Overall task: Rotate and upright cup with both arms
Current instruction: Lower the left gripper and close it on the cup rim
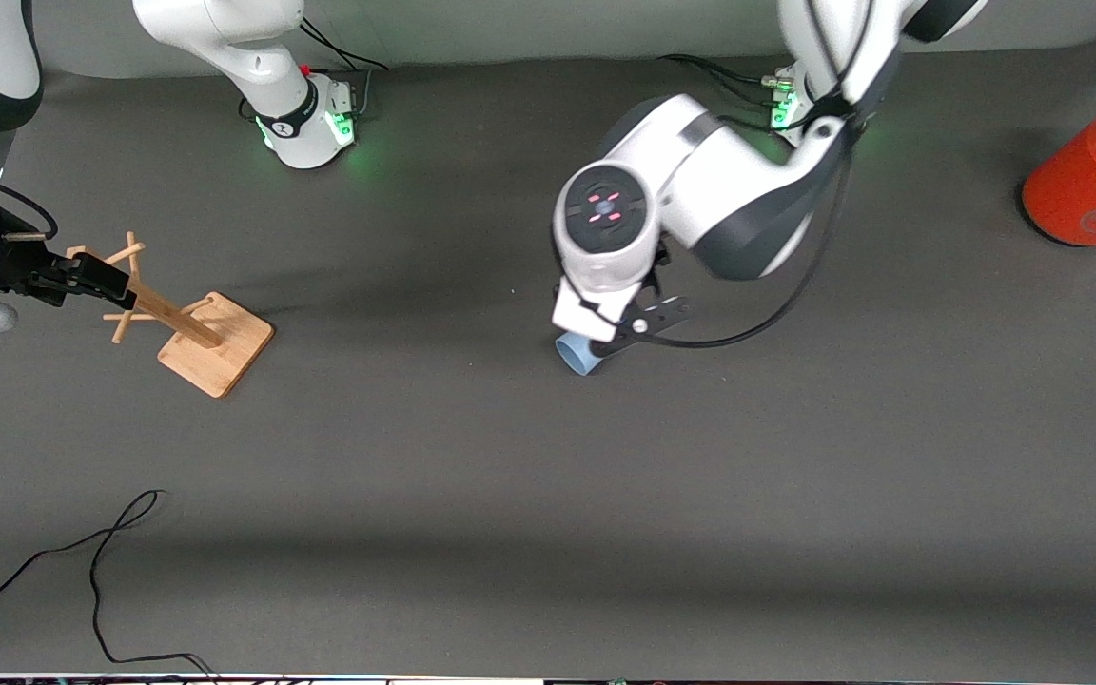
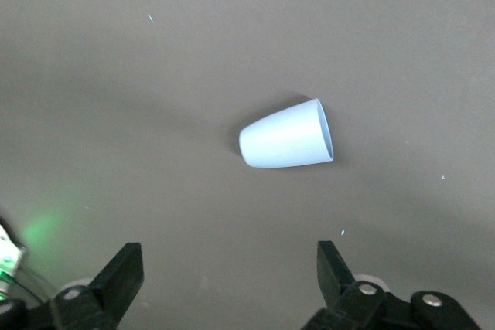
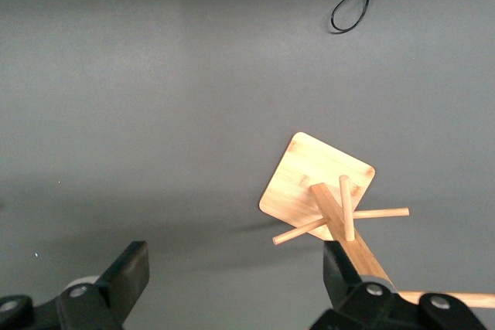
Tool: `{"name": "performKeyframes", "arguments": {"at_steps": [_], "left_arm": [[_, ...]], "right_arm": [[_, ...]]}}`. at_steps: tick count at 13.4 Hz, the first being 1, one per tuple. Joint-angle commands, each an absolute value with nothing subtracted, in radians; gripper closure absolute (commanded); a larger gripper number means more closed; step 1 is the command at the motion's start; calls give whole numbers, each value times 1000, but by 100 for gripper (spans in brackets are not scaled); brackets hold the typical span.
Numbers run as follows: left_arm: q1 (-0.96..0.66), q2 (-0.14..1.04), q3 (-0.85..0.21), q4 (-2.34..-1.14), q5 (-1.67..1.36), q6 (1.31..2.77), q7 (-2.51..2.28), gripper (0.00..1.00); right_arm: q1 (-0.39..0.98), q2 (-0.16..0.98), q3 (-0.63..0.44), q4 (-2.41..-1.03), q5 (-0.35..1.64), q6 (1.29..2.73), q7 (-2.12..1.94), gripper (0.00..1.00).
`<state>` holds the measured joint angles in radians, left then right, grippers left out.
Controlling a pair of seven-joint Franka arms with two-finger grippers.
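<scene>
Cup (image 2: 286, 137) lies on its side on the dark grey table mat (image 1: 548, 533), about mid-table, mostly hidden under the left arm in the front view. Left gripper (image 2: 224, 276) hangs over it with jaws spread wide, nothing held, cup well clear of both fingers. Right gripper (image 3: 232, 276) is also wide open and empty, waiting over the wooden peg rack (image 1: 191, 328) at the right arm's end of the table.

Risks, as I judge them: the cup is smooth, light and tapered, so a finger landing off-centre would likely roll it away or squirt it out of the pinch. Closing near the rim could pop it loose. A handover between both arms adds a drop risk.

The mat looks flat, matte and uncluttered around the cup. Orange can (image 1: 1095, 176) sits at the left arm's end, well apart. A loose black cable (image 1: 101, 571) lies near the front camera edge.
</scene>
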<state>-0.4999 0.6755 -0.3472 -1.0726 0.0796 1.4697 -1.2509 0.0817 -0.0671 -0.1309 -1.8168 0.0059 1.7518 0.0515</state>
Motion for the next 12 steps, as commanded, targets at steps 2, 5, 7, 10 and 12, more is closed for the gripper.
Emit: {"name": "performKeyframes", "arguments": {"at_steps": [2, 5, 7, 10, 12], "left_arm": [[-583, 830, -334, -977, 146, 1457, -1330, 0], [-632, 896, -336, -977, 250, 1459, -1332, 0], [-634, 920, -334, -977, 278, 1485, -1330, 0], [-644, 928, -266, -979, 279, 1551, -1330, 0], [-655, 940, -232, -983, 284, 1603, -1330, 0]], "right_arm": [[84, -92, -137, -1830, 12, 1759, 26, 0], [84, -92, -137, -1830, 12, 1740, 25, 0], [84, -92, -137, -1832, 12, 1741, 26, 0], [84, -91, -137, -1830, 14, 1755, 29, 0], [84, -89, -137, -1832, 14, 1753, 29, 0]]}}
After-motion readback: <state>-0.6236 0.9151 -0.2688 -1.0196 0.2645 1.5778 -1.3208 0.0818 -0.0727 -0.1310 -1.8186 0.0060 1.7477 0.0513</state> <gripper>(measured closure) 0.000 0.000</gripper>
